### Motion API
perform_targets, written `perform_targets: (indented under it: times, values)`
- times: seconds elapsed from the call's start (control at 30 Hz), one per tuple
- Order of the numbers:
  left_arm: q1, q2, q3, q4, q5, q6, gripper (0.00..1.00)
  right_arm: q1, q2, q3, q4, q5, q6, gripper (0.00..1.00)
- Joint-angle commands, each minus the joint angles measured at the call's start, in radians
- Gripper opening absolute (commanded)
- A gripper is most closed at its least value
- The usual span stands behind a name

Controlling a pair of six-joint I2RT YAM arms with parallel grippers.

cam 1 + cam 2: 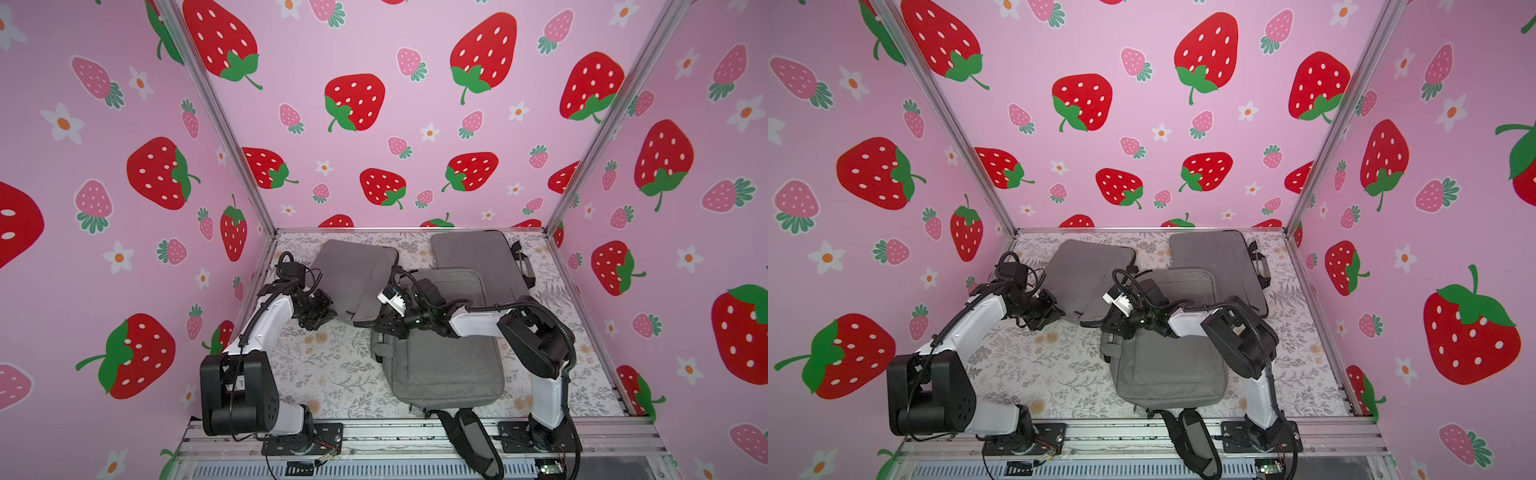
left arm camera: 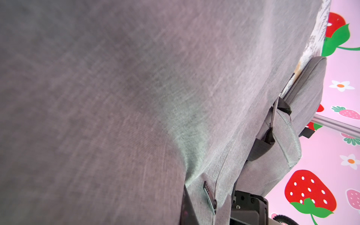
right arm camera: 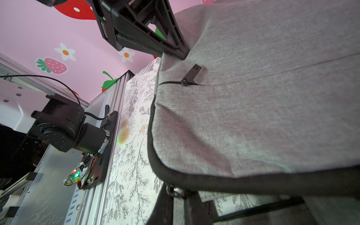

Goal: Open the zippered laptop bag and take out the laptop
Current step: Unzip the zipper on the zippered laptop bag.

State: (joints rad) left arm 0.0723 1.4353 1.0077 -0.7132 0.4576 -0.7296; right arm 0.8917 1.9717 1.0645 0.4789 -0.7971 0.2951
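The grey zippered laptop bag (image 1: 353, 270) (image 1: 1088, 270) is at the back left of the floral table, its near edge held up. My left gripper (image 1: 328, 316) (image 1: 1055, 313) is shut, pinching the bag's near corner; in the left wrist view one dark finger (image 2: 187, 207) shows against the fabric (image 2: 116, 97). My right gripper (image 1: 384, 325) (image 1: 1115, 325) (image 3: 175, 195) is at the bag's other near corner, shut on the metal zipper pull (image 3: 173, 191) of the dark edge zipper (image 3: 214, 182). A front pocket pull tab (image 3: 191, 73) lies flat. The laptop is hidden.
A grey backpack (image 1: 444, 365) lies in the middle under the right arm, its black straps (image 1: 473, 444) hanging over the front rail. Another grey bag with a black handle (image 1: 473, 253) sits at the back right. Strawberry-print walls close three sides.
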Motion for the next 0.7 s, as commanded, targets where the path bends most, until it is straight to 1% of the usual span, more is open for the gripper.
perform_targets:
  times: [0.0,0.03,0.13,0.3,0.37,0.47,0.57,0.67]
  values:
    - [-0.001,0.002,0.051,-0.004,0.046,0.027,0.00,0.003,-0.013,-0.022,0.030,-0.022,-0.002,0.07]
    - [-0.001,0.001,0.052,-0.003,0.045,0.026,0.00,0.003,-0.017,-0.026,0.017,-0.007,-0.014,0.06]
    - [0.001,-0.001,0.057,-0.013,0.046,0.028,0.00,0.004,-0.036,-0.029,-0.073,0.053,-0.091,0.05]
    - [0.004,-0.007,0.057,-0.026,0.048,0.036,0.00,0.005,-0.066,-0.016,-0.234,0.189,-0.256,0.05]
    - [0.004,-0.008,0.058,-0.031,0.046,0.040,0.00,0.009,-0.082,-0.013,-0.268,0.253,-0.304,0.05]
    - [0.005,-0.009,0.059,-0.037,0.042,0.045,0.00,0.010,-0.106,-0.020,-0.282,0.329,-0.343,0.05]
    - [0.009,-0.010,0.062,-0.043,0.041,0.050,0.00,0.007,-0.114,-0.017,-0.305,0.404,-0.361,0.02]
    - [0.009,-0.011,0.061,-0.053,0.043,0.056,0.00,0.007,-0.102,0.021,-0.349,0.471,-0.366,0.00]
